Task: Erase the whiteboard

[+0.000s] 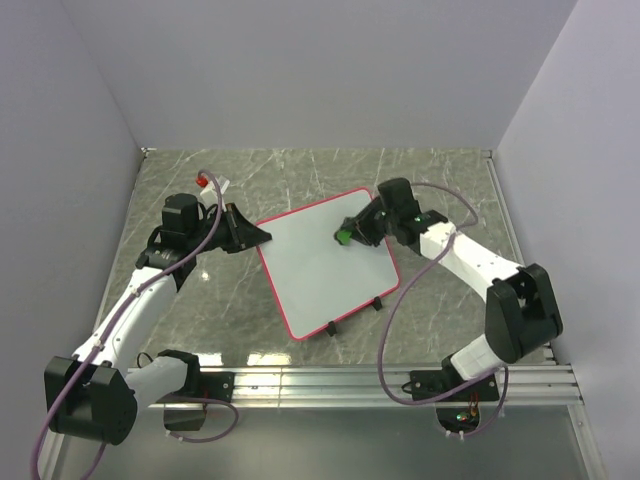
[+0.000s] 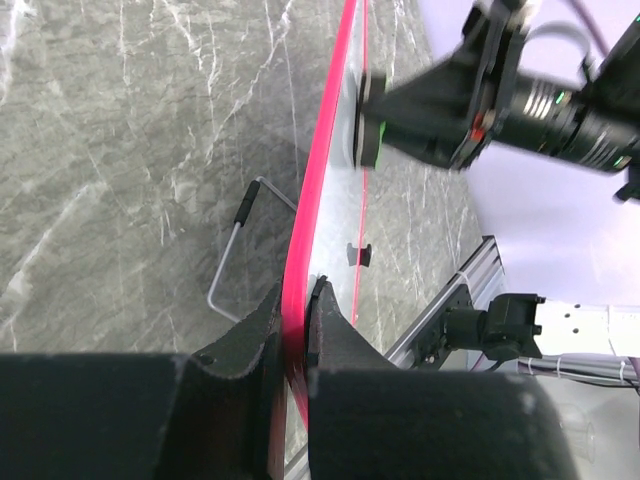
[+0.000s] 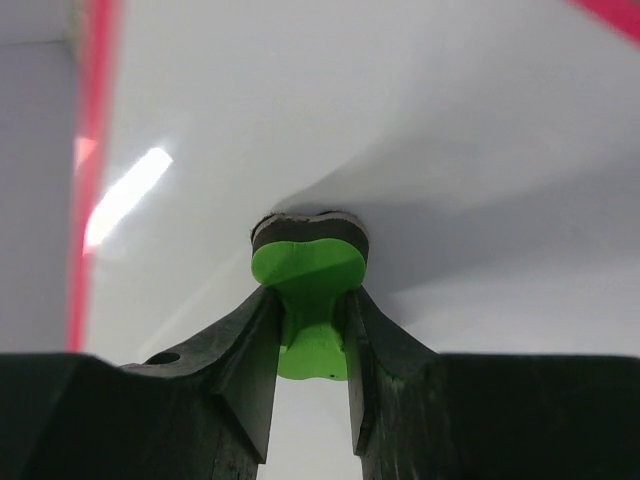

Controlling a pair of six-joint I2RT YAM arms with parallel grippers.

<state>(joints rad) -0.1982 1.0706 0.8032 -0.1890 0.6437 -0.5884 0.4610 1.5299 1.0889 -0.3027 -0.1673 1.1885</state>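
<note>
Just one whiteboard [image 1: 322, 270], one eraser [image 1: 343, 236].

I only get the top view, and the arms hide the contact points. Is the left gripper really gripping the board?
Observer: Yes. The left wrist view shows the left gripper shut on the whiteboard by its pink frame.
Operator: And the green thing on the right?
Observer: The right gripper pinches a green eraser by its handle, its dark pad against the white surface.
Operator: Any marks near it?
Observer: None visible around the pad in the right wrist view.
</note>
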